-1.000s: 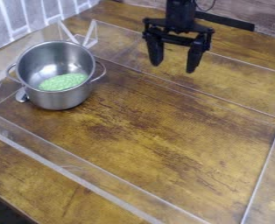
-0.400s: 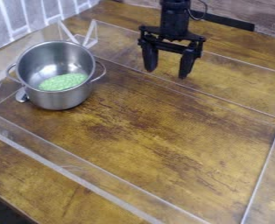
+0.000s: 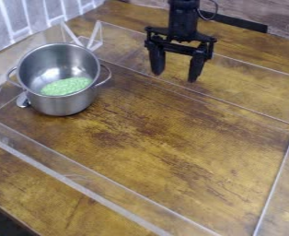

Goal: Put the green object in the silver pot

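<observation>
The silver pot [image 3: 59, 77] stands at the left of the wooden table, shiny with small side handles. Inside it, on the bottom toward the near wall, lies the green object [image 3: 66, 87], a flat light-green oval. My black gripper [image 3: 177, 67] hangs well to the right of the pot, near the table's far side. It points straight down with its two fingers spread wide, and nothing is between them. Its fingertips hover well above the wood.
A clear plastic barrier [image 3: 86, 180] runs diagonally across the near part of the table, with another clear panel [image 3: 79, 32] behind the pot. A light wall [image 3: 24, 14] lies at the back left.
The gripper has shifted slightly left and a little lower than a second ago, then held still. The pot and the green object have not moved.
</observation>
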You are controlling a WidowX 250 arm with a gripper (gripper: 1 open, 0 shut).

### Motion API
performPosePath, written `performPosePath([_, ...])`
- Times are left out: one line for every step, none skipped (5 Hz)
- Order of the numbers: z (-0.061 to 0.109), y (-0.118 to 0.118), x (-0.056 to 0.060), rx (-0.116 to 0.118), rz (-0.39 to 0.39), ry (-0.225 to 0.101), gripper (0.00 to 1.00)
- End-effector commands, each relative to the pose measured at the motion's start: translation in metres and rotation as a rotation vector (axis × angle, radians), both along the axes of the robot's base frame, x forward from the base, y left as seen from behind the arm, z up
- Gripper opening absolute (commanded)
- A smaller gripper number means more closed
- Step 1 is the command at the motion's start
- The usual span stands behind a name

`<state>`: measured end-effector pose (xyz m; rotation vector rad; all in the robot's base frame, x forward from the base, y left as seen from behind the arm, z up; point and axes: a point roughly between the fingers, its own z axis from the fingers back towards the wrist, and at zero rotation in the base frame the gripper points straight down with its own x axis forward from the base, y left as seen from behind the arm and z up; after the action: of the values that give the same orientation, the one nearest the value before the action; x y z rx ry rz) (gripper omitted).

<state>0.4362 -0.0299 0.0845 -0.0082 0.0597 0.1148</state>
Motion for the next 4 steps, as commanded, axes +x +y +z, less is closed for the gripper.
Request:
performPosePath([0.0278, -0.0025, -0.0004, -0.002, -0.075, -0.069, 1.0])
performPosePath([0.0303, -0.0092, -0.0061, -0.004, -0.142, -0.064, 1.0])
performPosePath([0.0314, -0.0093, -0.0078, -0.003, -0.142, -0.039, 1.0])
performPosePath([0.0242, -0.0002, -0.0052, -0.003, -0.169, -0.013, 1.0])
